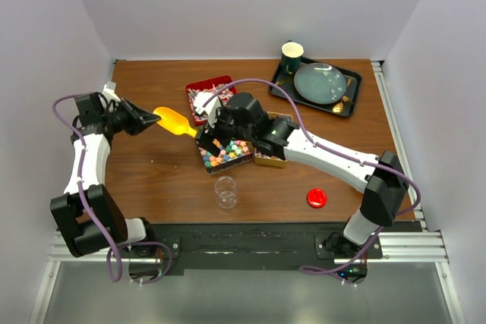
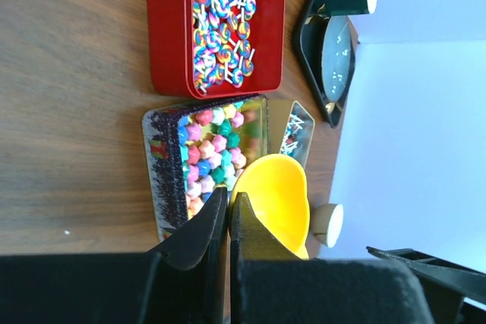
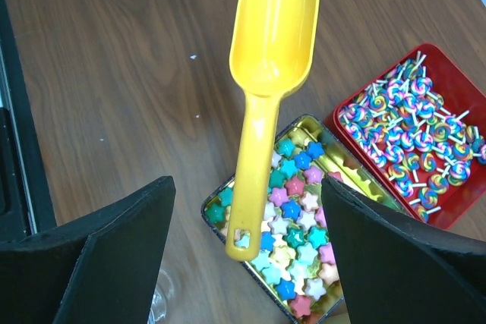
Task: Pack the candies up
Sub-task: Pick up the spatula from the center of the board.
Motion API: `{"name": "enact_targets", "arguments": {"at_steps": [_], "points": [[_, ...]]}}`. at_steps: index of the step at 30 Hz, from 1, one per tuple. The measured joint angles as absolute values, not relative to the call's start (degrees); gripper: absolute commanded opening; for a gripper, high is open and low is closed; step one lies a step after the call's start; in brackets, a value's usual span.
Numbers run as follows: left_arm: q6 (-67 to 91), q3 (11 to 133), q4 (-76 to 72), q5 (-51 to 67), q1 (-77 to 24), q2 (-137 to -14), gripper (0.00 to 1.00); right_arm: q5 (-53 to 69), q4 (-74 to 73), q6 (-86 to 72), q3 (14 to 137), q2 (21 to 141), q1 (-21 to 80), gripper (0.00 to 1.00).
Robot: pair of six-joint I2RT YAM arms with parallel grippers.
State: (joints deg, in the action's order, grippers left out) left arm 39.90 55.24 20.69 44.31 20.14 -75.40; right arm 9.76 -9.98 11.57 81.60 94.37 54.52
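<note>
Left hand [image 2: 228, 202] grips yellow plastic scoop [image 3: 275, 28] by bowl; we note handle pointing into open right hand [image 3: 248, 187], above multicoloured star candies [image 3: 292, 263].

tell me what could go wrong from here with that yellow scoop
1. The left gripper pinches the yellow scoop only by its bowl rim, so it may swivel or slip if the open right gripper closes on the handle off-centre.
2. That gripper hangs high over the open tin of star candies; a nudge could spill them.
3. The clear cup stands close to the tin and could be tipped.
</note>
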Motion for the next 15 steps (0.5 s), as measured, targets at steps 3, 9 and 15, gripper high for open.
{"name": "enact_targets", "arguments": {"at_steps": [3, 9, 15], "points": [[42.28, 54.24, 20.18, 44.53, 20.14, -75.40, 0.00, 9.17, -8.91, 12.12, 81.23, 94.45, 54.85, 0.78], [44.40, 52.86, 20.14, 45.25, 20.14, -75.40, 0.00, 6.26, -5.41, 14.02, 81.34, 97.03, 55.61, 0.74], [45.60, 52.62, 19.70, 46.15, 20.18, -75.40, 0.00, 4.62, -5.19, 15.29, 81.73, 102.52, 55.88, 0.69]]}}
